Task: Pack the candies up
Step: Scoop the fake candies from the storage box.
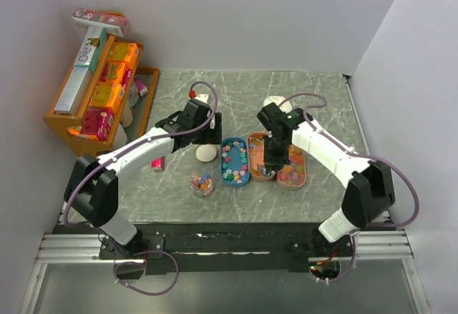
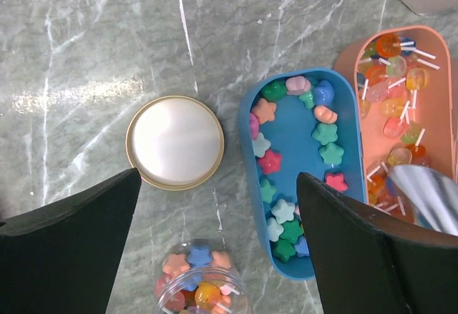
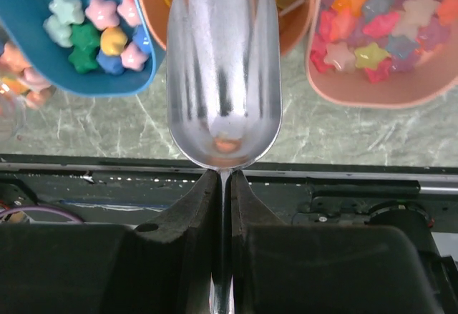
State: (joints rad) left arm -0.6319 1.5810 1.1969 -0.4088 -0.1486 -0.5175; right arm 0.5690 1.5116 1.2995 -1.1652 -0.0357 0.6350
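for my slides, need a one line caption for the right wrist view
Right gripper clamps a metal scoop, poised near the blue tray and pink tray of star candies.

Found bare table (image 1: pixel 236 89) open along the far side, plus a narrow gap between lid (image 2: pixel 175 142) and blue tray (image 2: pixel 300 153). Met a crowded middle: jar (image 2: pixel 202 285) just beside that tray, orange trays (image 1: pixel 292 187) close alongside, scoop (image 3: pixel 223 64) in the right gripper (image 3: pixel 223 185) hanging over their near ends. Was hemmed on the left by a wooden shelf (image 1: pixel 71 126).
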